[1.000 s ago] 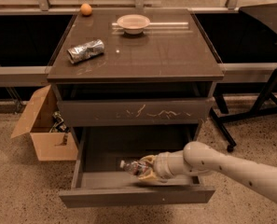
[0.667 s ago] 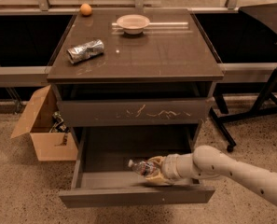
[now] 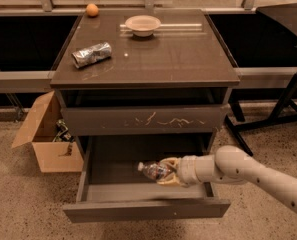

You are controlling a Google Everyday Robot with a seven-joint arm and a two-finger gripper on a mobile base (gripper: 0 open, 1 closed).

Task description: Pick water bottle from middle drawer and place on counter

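The claw (image 3: pixel 169 173) grips the base end of the water bottle (image 3: pixel 153 170), which lies sideways with its cap pointing away from the arm, inside the open middle drawer (image 3: pixel 148 209). Held so far off its middle, the crinkled plastic may twist free, or knock the scratched drawer front (image 3: pixel 143 120) above on the way up. The glossy counter (image 3: pixel 158 59) carries a foil packet (image 3: pixel 91 54), a bowl (image 3: pixel 143 24) and an orange (image 3: pixel 92 10), and a cardboard box (image 3: pixel 48 144) sits on the speckled floor (image 3: pixel 18 204) beside it

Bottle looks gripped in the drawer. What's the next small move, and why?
Probably lift straight up: the gripper looks shut on the water bottle, low inside the open middle drawer; it must clear the drawer's front before the counter.
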